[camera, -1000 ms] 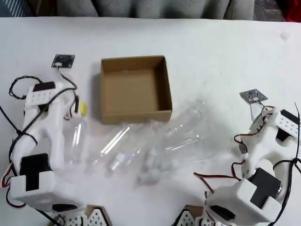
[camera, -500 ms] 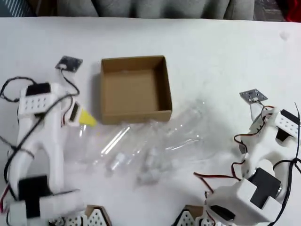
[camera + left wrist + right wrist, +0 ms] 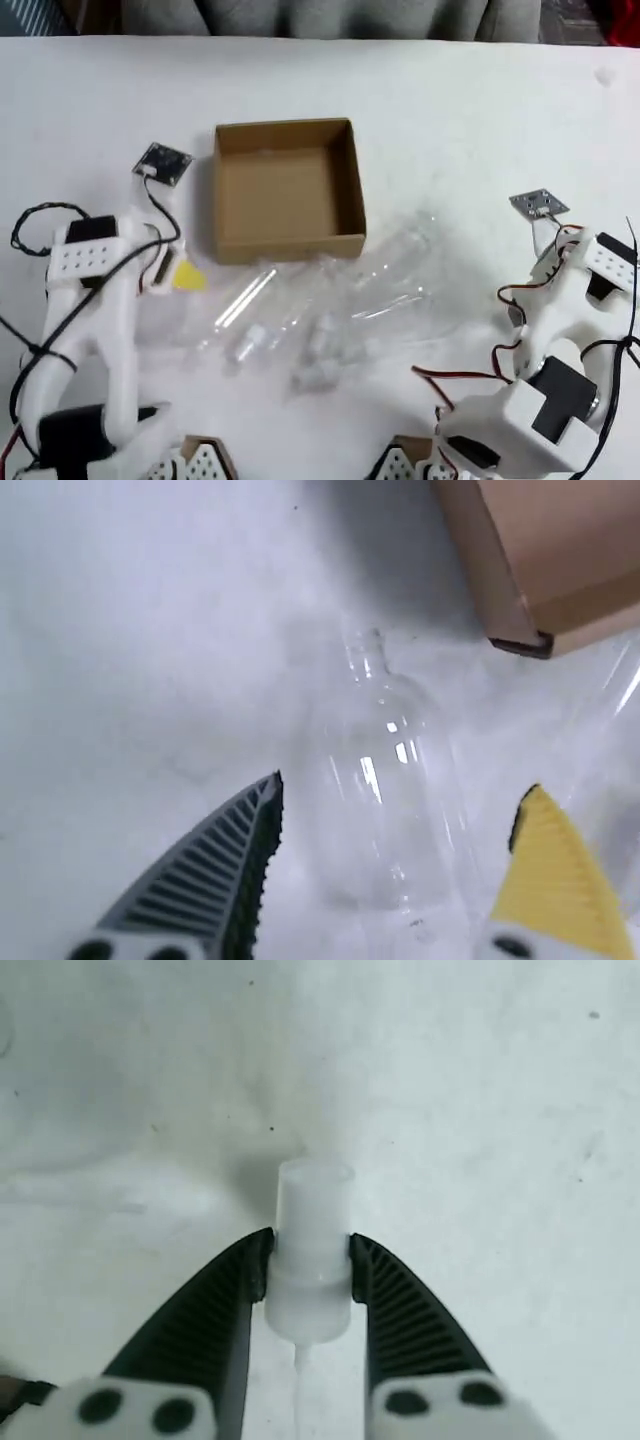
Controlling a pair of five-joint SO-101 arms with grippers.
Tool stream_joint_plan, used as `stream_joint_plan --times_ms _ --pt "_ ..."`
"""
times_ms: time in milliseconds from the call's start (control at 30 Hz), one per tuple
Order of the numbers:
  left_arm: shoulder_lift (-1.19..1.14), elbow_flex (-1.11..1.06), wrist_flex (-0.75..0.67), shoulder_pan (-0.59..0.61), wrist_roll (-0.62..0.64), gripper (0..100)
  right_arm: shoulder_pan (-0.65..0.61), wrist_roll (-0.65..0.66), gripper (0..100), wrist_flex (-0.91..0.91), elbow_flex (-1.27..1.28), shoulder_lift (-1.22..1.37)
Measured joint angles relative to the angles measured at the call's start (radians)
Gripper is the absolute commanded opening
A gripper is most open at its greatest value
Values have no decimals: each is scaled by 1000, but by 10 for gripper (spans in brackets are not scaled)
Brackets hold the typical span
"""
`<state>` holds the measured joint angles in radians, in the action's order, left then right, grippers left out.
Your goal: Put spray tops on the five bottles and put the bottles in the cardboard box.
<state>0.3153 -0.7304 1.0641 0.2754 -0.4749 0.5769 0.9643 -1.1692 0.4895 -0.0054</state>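
Observation:
In the left wrist view a clear bottle point(image 3: 385, 820) without a top lies on the white table, its neck towards a corner of the cardboard box point(image 3: 545, 560). My left gripper point(image 3: 405, 788) is open, a finger on each side of the bottle and not touching it. In the high view the left gripper point(image 3: 185, 276) hovers just left of the heap of clear bottles point(image 3: 340, 295), in front of the empty cardboard box point(image 3: 290, 246). My right gripper point(image 3: 310, 1242) is shut on a white spray top point(image 3: 312, 1260) just above the table.
Loose white spray tops point(image 3: 320, 368) lie among the bottles near the front of the table. The right arm point(image 3: 560, 330) stands at the right edge, apart from the heap. Bare table lies behind and right of the box.
The left arm has swung its gripper back from beside the box towards the table's front and slightly right, over the leftmost bottle. The right arm has kept still.

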Motion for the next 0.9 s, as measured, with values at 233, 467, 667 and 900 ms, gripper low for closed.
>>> stream_joint_plan --times_ms 233,467,667,900 --pt "-172 40 -40 -2 2 332 0 0 15 0 0 0" --pt "-269 63 -63 -3 2 331 0 0 15 0 0 0" --pt "-298 64 -107 -5 2 224 0 0 15 0 0 0" --pt "-299 64 -107 -20 -15 41 0 0 15 0 0 0"
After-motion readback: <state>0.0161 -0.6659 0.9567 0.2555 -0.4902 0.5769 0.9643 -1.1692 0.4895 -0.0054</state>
